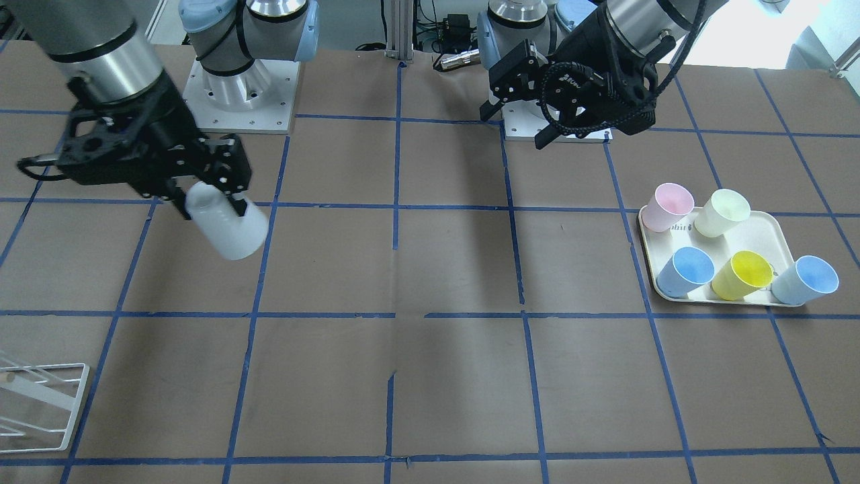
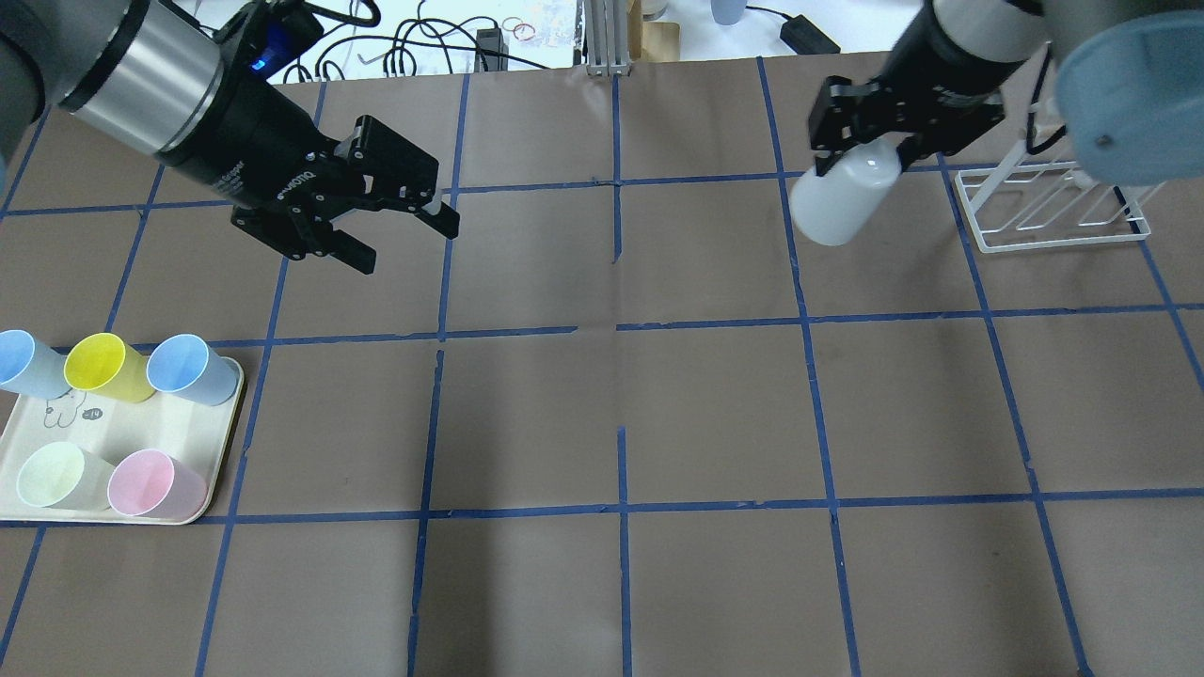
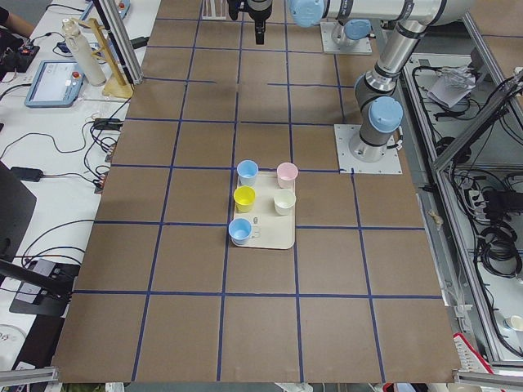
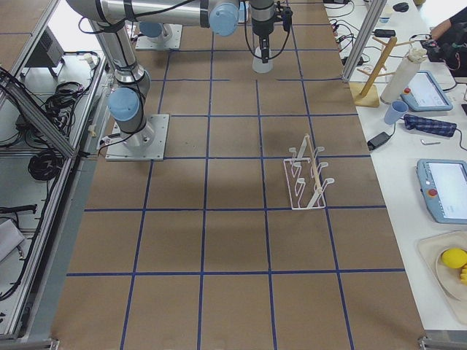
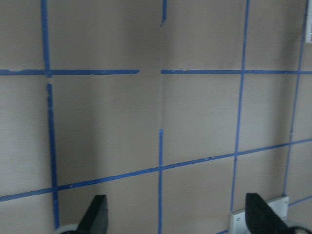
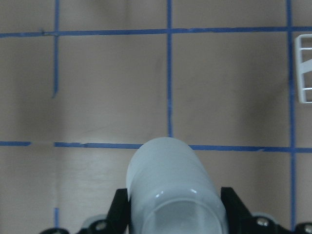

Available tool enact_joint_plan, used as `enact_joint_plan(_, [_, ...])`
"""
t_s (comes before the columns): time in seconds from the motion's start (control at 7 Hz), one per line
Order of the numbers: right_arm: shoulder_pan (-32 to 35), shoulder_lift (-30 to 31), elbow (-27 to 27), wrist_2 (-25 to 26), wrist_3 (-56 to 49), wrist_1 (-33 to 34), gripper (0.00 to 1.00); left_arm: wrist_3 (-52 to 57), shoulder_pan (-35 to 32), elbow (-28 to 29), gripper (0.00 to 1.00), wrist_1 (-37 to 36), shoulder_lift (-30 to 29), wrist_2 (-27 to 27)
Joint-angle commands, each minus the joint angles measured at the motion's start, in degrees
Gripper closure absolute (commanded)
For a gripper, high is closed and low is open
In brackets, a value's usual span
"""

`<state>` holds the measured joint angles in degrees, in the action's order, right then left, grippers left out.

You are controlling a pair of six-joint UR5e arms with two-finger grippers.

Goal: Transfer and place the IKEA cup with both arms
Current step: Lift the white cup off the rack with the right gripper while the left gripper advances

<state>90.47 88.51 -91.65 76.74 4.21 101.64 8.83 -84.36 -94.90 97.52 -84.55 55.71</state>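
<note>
The IKEA cup is a plain pale grey-white tumbler. My right gripper is shut on it near its base and holds it tilted in the air above the table, mouth away from the fingers. It also shows in the front view and fills the bottom of the right wrist view. My left gripper is open and empty, hanging above the table's left half, well apart from the cup. Its fingertips show spread wide in the left wrist view.
A cream tray at the near left holds pink, pale green, yellow and light blue cups; another light blue cup stands at its corner. A white wire rack stands at the far right, just beside the right gripper.
</note>
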Motion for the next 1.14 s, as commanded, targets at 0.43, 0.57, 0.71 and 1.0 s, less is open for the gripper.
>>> enact_joint_plan(0.43, [-2.8,-0.8,-1.8,-47.1,10.1,-5.5,1.00,13.7,11.3,-12.1,0.00,5.7,0.4,-27.7])
enact_joint_plan(0.57, [-5.1,-0.7,-4.5,-58.2,9.5,-7.8,1.00,13.8,12.6,-16.1,0.00,5.8,0.0,-36.3])
enact_joint_plan(0.71, [-5.2,-0.7,-8.1,-63.7,9.3,-7.1,1.00,13.8,13.1,-19.5,0.00,5.1,-0.7,-41.8])
enact_joint_plan(1.0, [-5.1,-1.3,-13.5,-73.6,6.9,-7.2,1.00,13.6,9.6,-20.7,0.00,5.1,-1.4,-50.6])
